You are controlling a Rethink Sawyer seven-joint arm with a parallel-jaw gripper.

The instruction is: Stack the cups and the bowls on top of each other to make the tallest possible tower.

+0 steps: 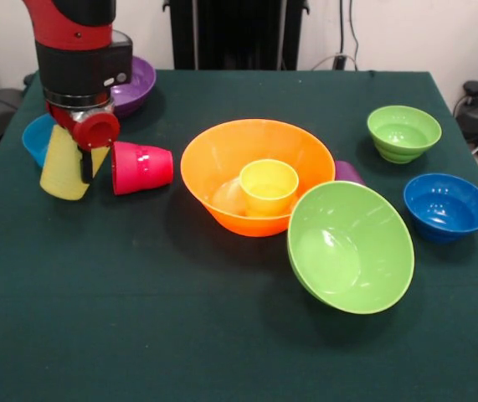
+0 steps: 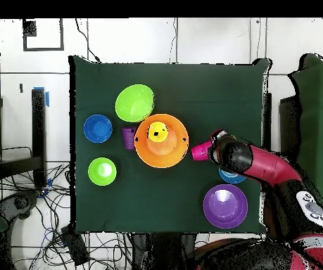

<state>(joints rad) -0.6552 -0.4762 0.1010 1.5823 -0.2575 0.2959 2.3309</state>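
Illumination is bright and even in both views, apparently from overhead. In the front view, soft short shadows fall on the table (image 1: 138, 318) beneath and in front of the large orange bowl (image 1: 222, 159) and the tilted large lime green bowl (image 1: 352, 247). Small white glare spots show on the red-pink cup (image 1: 141, 167) and faint sheen on the blue bowl (image 1: 447, 206). Focus is adequate throughout; edges are slightly soft. In the overhead view the white floor reads very bright, and the large purple bowl (image 2: 225, 206) shows a pale central reflection.
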